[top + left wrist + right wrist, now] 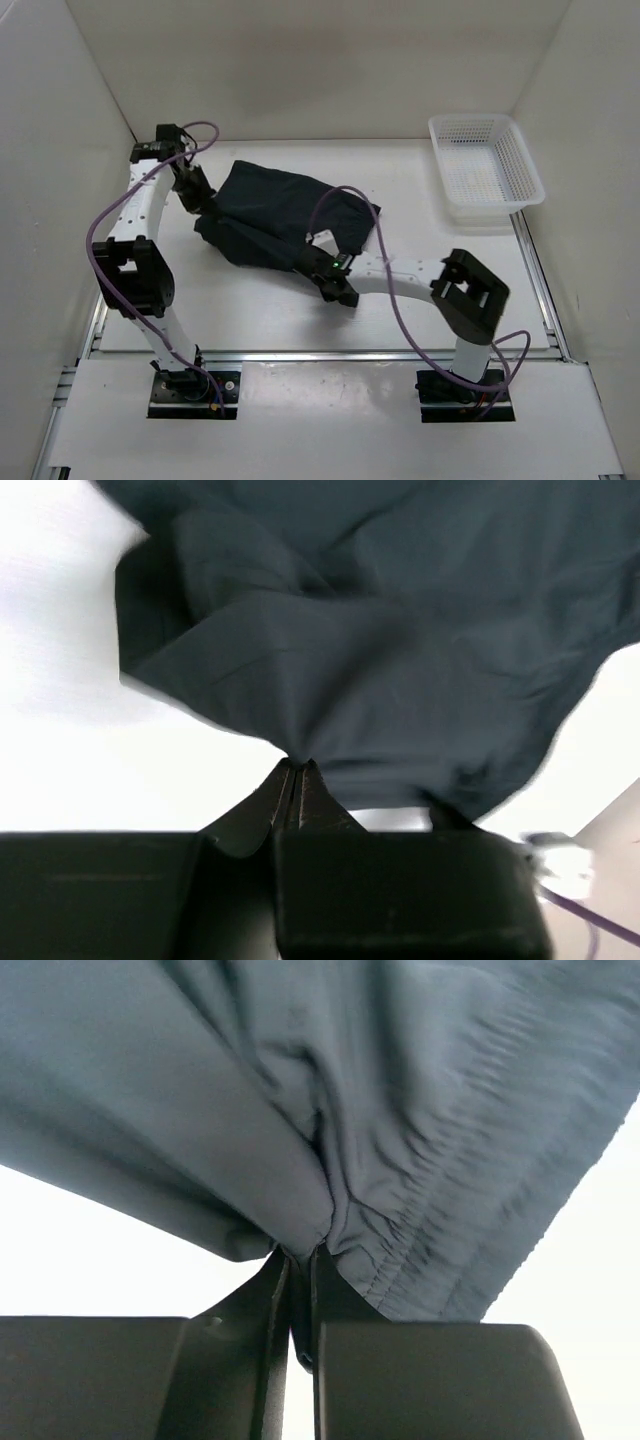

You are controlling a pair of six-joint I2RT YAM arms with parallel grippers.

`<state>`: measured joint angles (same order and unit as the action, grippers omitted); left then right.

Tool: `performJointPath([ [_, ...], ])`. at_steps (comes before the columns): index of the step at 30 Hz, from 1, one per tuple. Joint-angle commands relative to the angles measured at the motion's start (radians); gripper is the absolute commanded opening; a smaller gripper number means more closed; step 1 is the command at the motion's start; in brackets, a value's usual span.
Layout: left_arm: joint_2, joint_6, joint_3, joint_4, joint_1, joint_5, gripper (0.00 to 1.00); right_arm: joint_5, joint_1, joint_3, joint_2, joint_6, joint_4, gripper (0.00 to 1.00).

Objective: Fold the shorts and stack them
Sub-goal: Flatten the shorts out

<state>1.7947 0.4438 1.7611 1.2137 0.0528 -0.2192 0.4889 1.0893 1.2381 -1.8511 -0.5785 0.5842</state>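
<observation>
The shorts [285, 210] lie bunched on the white surface [400, 310], left of center. Their long axis runs on a diagonal from the far left toward the near right, and the cloth is partly lifted and creased rather than flat. The left claw [203, 203] is clamped on the left edge of the fabric; in the left wrist view its fingertips [285, 788] are pressed together, with a pinch of dark cloth rising from between them. The right claw [312, 256] is closed on the near edge; in the right wrist view its fingertips [268, 1285] hold a fold just beside the gathered waistband, which runs up and to the right from the pinch. The left arm rises from its base, reaches far along the left wall and bends back down and right to the cloth. The right arm's forearm lies low and nearly level, pointing left across the surface. A white basket [487, 170] sits in the far right corner, well apart from the shorts.
</observation>
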Motion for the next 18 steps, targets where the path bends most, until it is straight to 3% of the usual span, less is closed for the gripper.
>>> performJointPath([
  [1, -0.122, -0.011, -0.127, -0.109, -0.042, 0.004, 0.1, 0.108, 0.0, -0.139, 0.114, -0.099, 0.129, 0.0],
  [3, -0.226, 0.021, -0.236, -0.17, -0.091, 0.059, 0.1, 0.148, 0.0, -0.19, 0.147, -0.148, 0.173, 0.0],
  [4, -0.268, 0.053, -0.361, -0.193, -0.129, 0.078, 0.1, 0.148, 0.0, -0.19, 0.159, -0.168, 0.195, 0.0],
  [10, -0.46, 0.104, -0.696, -0.23, -0.174, 0.05, 0.1, 0.125, 0.0, -0.256, 0.223, -0.259, 0.255, 0.0],
  [11, -0.484, 0.128, -0.757, -0.23, -0.174, 0.05, 0.1, 0.108, 0.0, -0.256, 0.245, -0.259, 0.255, 0.07],
  [12, -0.512, 0.137, -0.784, -0.217, -0.174, 0.05, 0.1, 0.091, 0.0, -0.281, 0.259, -0.27, 0.264, 0.23],
  [13, -0.565, 0.15, -0.805, -0.217, -0.174, 0.05, 0.1, 0.065, 0.009, -0.292, 0.276, -0.29, 0.264, 0.32],
  [14, -0.587, 0.16, -0.805, -0.197, -0.189, 0.05, 0.18, 0.065, 0.009, -0.302, 0.32, -0.303, 0.276, 0.46],
  [15, -0.609, 0.179, -0.805, -0.172, -0.202, 0.05, 0.23, 0.051, 0.009, -0.324, 0.346, -0.319, 0.276, 0.67],
  [18, -0.675, 0.19, -0.815, -0.154, -0.202, 0.05, 0.3, 0.033, 0.009, -0.35, 0.475, -0.388, 0.321, 0.89],
])
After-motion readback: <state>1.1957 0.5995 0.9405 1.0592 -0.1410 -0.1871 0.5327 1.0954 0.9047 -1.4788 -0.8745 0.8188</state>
